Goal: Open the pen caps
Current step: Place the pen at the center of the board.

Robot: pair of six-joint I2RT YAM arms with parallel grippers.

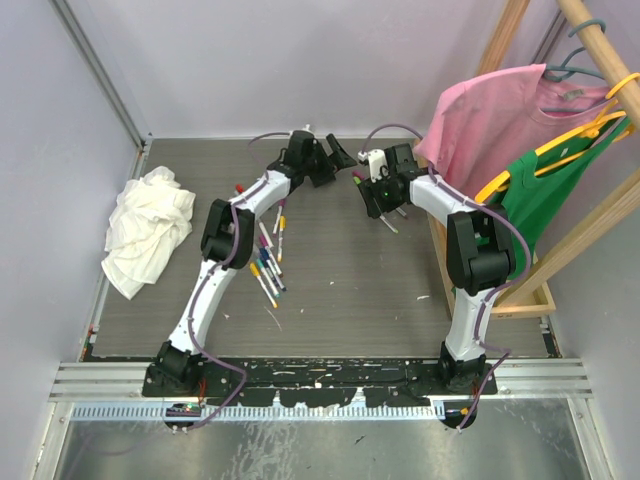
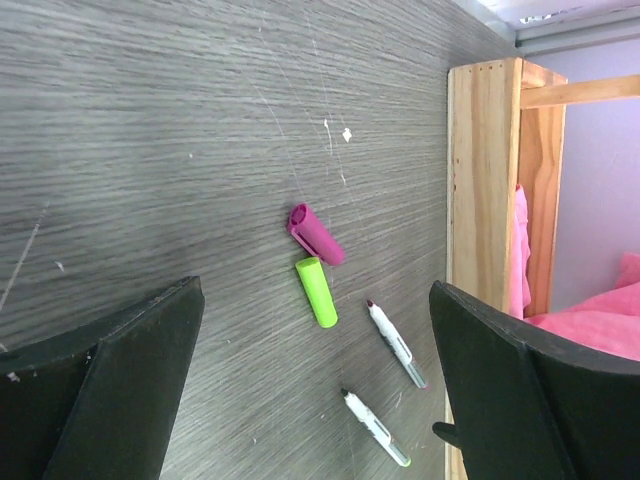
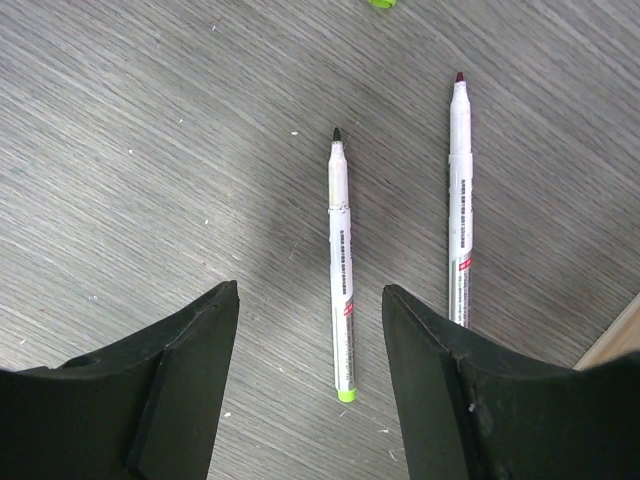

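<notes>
On the grey wood-grain table both arms reach toward the far middle. The left jaws, at the end of the left arm, stand wide apart and hold nothing. In the left wrist view two loose caps lie on the table, seen in the gap between these jaws: a magenta plastic pen cap and a lime-green plastic pen cap. The two lie just beside each other, end near end (whether they really touch, I cannot tell). The right jaws, on the right arm, are about half open and also hold nothing. They hang above two thin white pens that lie side by side on the table with bare tips. One is a white pen with a black tip and a lime-green end, seen in the gap between the right jaws. The other is a white pen with a dark red tip, just to the side of it. These pens lie near the two caps, on the side of the light wooden rack, where a pink garment and a green garment hang. Close beside the left arm lies a group of white pens with coloured ends; at this size I cannot tell if caps are on them. A crumpled white cloth lies at the left edge of the table, well apart from the pens.
</notes>
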